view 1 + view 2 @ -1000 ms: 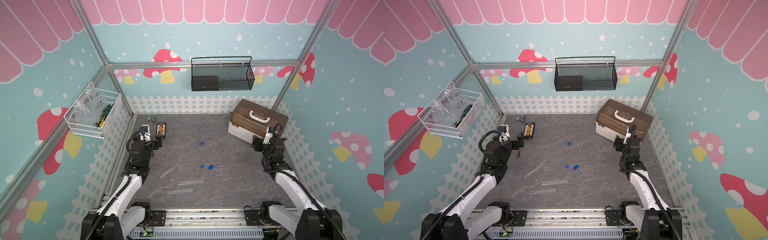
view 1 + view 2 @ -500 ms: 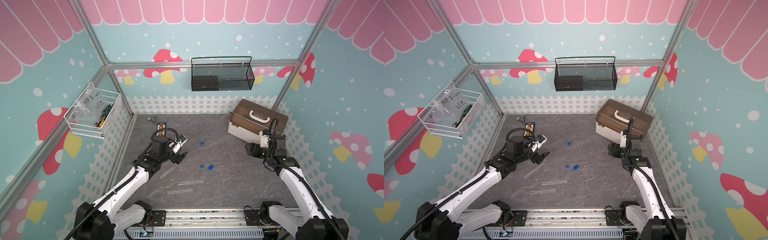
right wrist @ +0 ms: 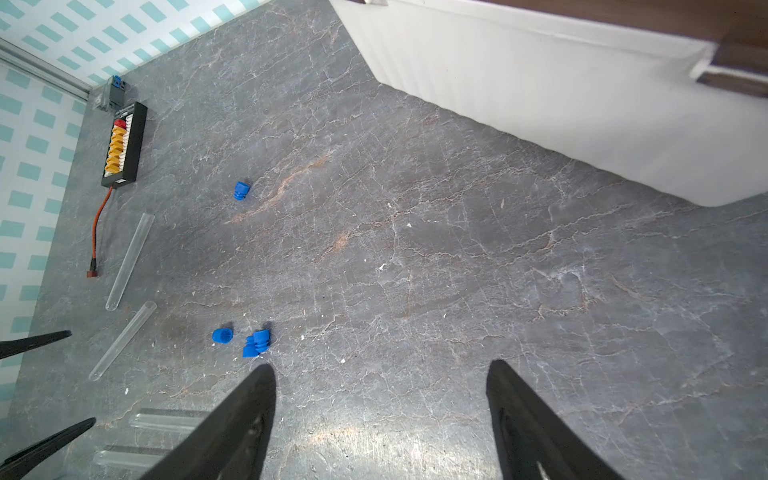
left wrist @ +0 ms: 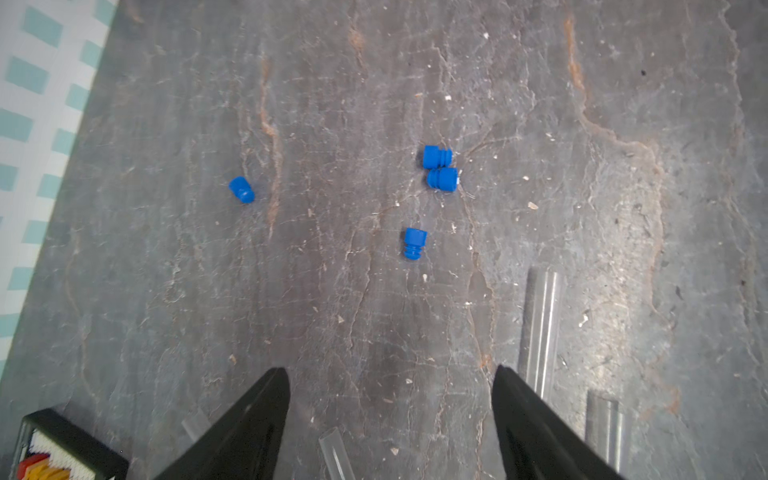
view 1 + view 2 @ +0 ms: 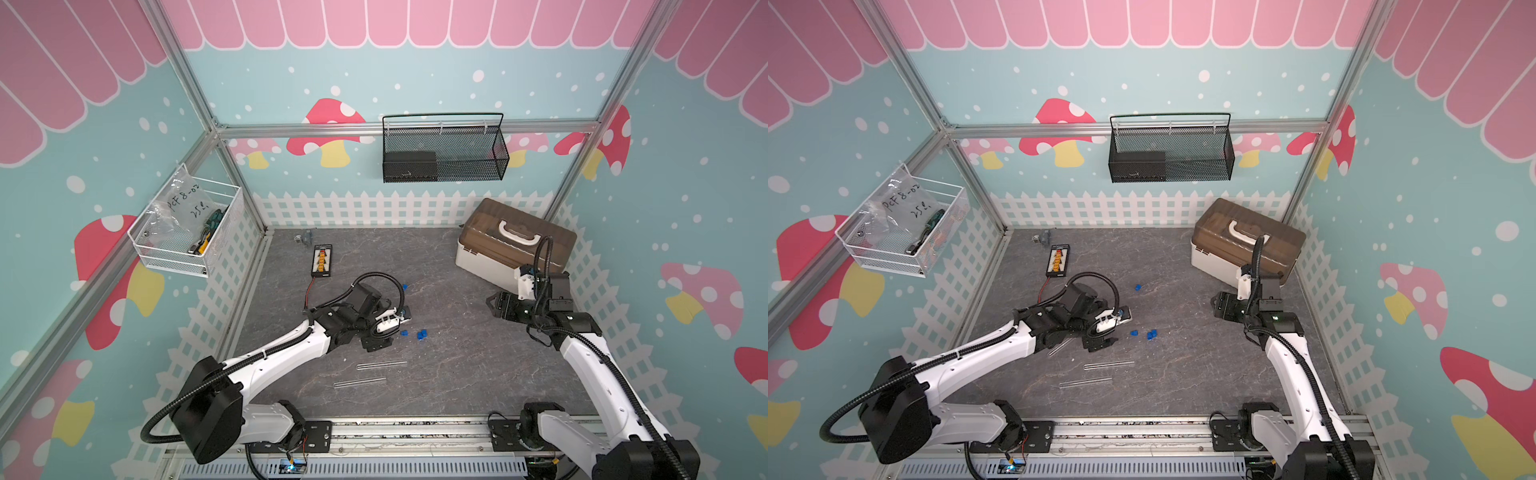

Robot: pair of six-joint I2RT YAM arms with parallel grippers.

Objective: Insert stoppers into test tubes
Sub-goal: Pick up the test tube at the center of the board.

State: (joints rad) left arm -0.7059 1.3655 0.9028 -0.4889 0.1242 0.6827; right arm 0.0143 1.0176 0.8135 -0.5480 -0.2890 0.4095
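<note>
In both top views, the left arm (image 5: 270,357) is seen stretched low from the near left corner of the surface (image 5: 465,374) out to its middle, with the left jaws pointed down at the grey top. Three of the stoppers (image 5: 402,332) are found just beside those jaws, on the side toward the right edge, and two of them are touching. A fourth stopper (image 5: 1137,286) is set apart toward the far edge. Two test tubes (image 5: 381,365) are laid flat and roughly parallel between the jaws and the near edge. The right arm (image 5: 590,365) is raised along the right edge, with the right jaws aimed toward the middle. They are held near the brown-lidded box (image 5: 515,245) and well apart from every stopper.

Left wrist view now: the left jaws are shown spread wide, with nothing gripped. All four stoppers are caught ahead of the tips and none is touched. They are bright blue, stubby, ribbed at one end and tipped on their sides. Clear tube ends are glimpsed on the surface beside the tips and under the gap.

Right wrist view: the right jaws are spread as well, and nothing is held. All four test tubes are picked out, colourless and lying flat, one beside the red lead of the black connector board (image 3: 120,145). The touching pair of stoppers is seen just off one tip.
</note>
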